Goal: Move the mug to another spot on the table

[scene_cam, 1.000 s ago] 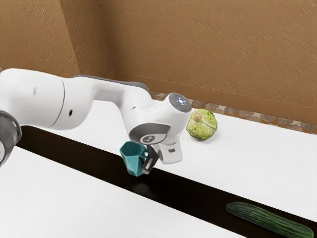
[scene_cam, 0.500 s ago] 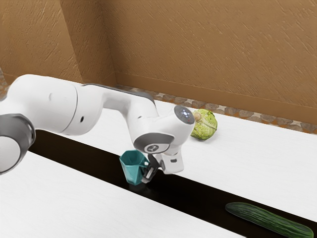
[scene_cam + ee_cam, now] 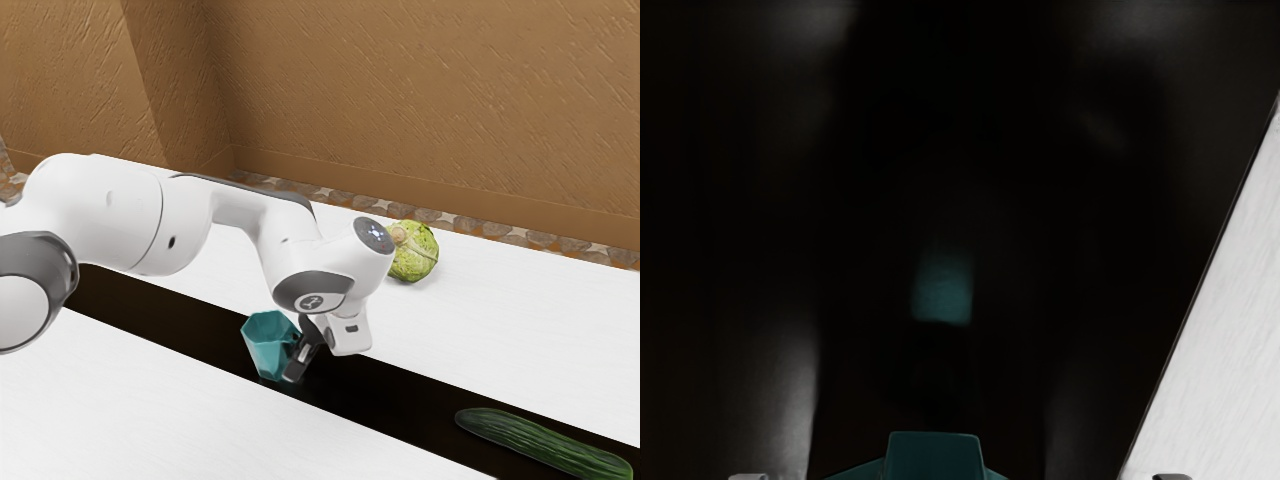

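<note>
The teal faceted mug (image 3: 266,342) stands tilted low over the black strip (image 3: 180,310) that runs across the white table. My black gripper (image 3: 301,357) is open at the mug's side facing the exterior view's right, where its handle is. In the wrist view the mug (image 3: 935,456) is a teal shape just under the hand, with a faint teal reflection (image 3: 941,286) on the glossy black surface below. I cannot tell whether the mug's base touches the strip.
A green cabbage (image 3: 412,251) lies on the white tabletop (image 3: 520,310) behind my hand. A dark green cucumber (image 3: 540,444) lies at the exterior view's lower right. A brown wall borders the far side.
My hand has come down with the mug toward the black strip, and the arm's elbow has swung further into view.
</note>
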